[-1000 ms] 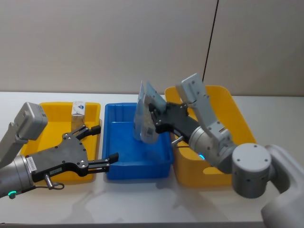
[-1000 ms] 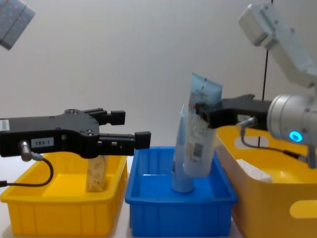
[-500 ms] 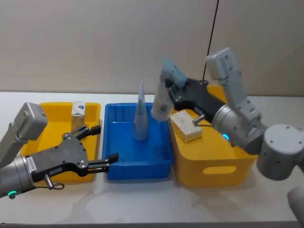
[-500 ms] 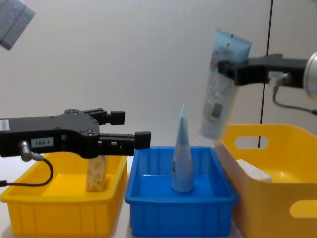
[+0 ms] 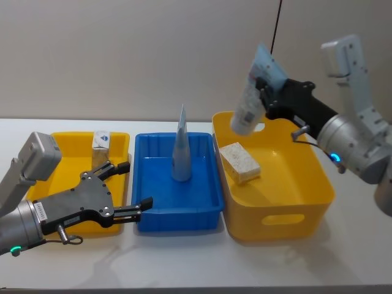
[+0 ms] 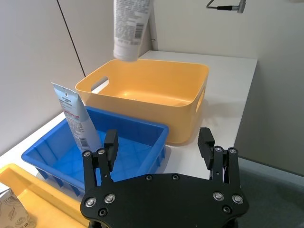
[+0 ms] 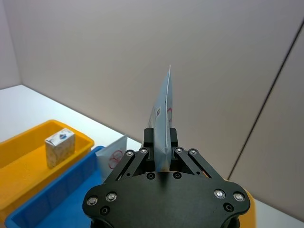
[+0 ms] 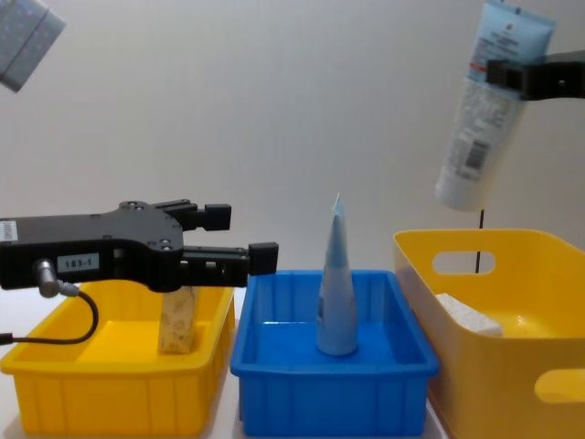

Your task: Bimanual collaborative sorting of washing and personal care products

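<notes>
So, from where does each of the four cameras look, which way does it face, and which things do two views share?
Head: high, looking down on three bins; both arms show.
Chest: low, looking across; left hand open, right hand holding the tube.
Left wrist: behind the open left hand, toward the blue bin.
Right wrist: behind the right hand shut on the tube.
Shared: head and chest both show a second tube upright in the blue bin.
</notes>
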`<state>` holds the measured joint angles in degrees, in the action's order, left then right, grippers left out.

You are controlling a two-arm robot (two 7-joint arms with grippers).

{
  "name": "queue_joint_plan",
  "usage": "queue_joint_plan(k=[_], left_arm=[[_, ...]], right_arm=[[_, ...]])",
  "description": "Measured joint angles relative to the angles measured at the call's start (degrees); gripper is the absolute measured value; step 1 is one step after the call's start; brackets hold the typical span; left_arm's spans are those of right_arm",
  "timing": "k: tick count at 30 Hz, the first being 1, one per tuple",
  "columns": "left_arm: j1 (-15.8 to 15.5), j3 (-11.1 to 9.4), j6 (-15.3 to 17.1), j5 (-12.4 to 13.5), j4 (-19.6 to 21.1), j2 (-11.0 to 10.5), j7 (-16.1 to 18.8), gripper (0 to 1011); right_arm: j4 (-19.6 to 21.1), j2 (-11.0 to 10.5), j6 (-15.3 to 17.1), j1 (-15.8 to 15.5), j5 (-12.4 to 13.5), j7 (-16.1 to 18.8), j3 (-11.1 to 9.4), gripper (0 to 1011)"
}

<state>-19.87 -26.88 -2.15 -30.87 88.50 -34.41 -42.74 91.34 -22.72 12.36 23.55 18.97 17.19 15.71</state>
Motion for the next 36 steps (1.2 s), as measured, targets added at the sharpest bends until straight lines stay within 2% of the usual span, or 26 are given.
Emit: queue_joint_plan(k=[4, 10, 29, 36], left_arm=[[0.0, 0.0, 0.0, 0.0, 0.0, 0.0, 0.0, 1001], [0.0, 0.0, 0.0, 0.01, 0.0, 0.0, 0.0, 1001], [0.0, 0.0, 0.0, 0.0, 0.0, 0.0, 0.0, 1001], [0.0, 0.0, 0.0, 0.0, 0.0, 0.0, 0.0, 1001]], right_arm=[[1.47, -1.13, 1.61, -1.14, 0.8, -0.55, -1.82, 128], [3.19, -2.05, 3.51, -3.01, 1.44, -1.27, -3.45, 128], [4.86, -1.96, 5.49, -5.4, 1.46, -2.01, -3.85, 128], [4.96, -1.86, 5.67, -5.67, 1.24, -2.09, -3.79, 302]])
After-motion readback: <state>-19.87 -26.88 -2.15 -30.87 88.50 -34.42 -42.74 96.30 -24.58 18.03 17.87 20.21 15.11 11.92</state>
